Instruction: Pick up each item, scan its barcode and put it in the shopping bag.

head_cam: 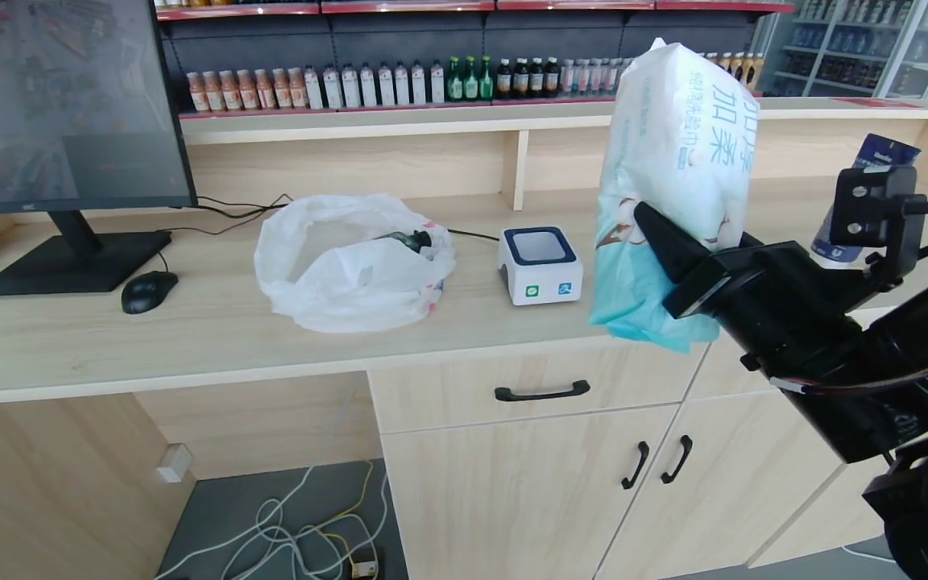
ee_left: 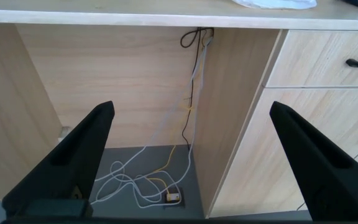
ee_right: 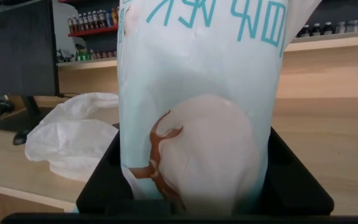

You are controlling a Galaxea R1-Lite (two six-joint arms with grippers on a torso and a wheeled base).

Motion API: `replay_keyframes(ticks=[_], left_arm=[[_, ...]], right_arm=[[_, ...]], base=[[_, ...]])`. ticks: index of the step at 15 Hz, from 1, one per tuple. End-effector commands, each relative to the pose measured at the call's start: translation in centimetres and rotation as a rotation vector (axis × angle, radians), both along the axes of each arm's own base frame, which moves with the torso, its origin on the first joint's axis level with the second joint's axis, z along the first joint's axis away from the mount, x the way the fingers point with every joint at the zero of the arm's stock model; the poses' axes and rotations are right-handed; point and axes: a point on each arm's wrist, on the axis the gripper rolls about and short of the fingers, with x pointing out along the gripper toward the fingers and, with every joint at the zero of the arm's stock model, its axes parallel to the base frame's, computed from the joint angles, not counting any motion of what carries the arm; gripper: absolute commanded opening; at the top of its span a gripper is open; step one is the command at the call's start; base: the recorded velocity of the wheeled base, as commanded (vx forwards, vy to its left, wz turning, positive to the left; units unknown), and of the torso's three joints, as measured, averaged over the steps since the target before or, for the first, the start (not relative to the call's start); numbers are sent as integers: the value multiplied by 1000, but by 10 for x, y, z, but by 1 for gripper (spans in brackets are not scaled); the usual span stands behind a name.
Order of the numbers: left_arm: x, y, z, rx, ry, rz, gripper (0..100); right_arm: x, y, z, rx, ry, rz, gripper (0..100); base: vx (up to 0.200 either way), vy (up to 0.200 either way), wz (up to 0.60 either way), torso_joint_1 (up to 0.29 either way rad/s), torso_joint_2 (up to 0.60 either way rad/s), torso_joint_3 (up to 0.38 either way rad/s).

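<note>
1. Our right hand point(head_cam: 661, 229) pinches a soft white-and-teal plastic pack of tissues point(head_cam: 677, 137), upright in the air over the right part of the pale wooden desk point(head_cam: 214, 322), just right of the small white cube scanner point(head_cam: 539, 264).
2. Our left hand point(ee_left: 191, 109) is spread wide, low before the desk's open recess.
3. We judge that scanning is the step in hand. The next move calls for turning the pack's barcode to the scanner's window, then carrying the pack left to the crumpled white plastic shopping bag point(head_cam: 351, 266).
</note>
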Motion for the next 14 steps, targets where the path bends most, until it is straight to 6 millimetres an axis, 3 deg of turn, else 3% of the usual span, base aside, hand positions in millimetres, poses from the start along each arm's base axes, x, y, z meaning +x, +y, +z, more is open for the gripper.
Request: replay_keyframes(ticks=[1, 9, 12, 14], left_arm=[[0, 0, 0, 0, -1, 0, 100], [0, 0, 0, 0, -1, 0, 100], [0, 0, 0, 1, -1, 0, 100], [0, 0, 0, 1, -1, 0, 100]], right_arm=[[-2, -1, 3, 7, -7, 2, 0], [-1, 0, 7, 18, -24, 4, 0], [0, 0, 8, 19, -27, 4, 0], [1, 1, 7, 16, -25, 3, 0]], base=[[0, 200, 0, -2, -2, 2], [0, 200, 0, 4, 3, 3], [0, 0, 0, 0, 0, 0], [0, 0, 600, -2, 0, 5]])
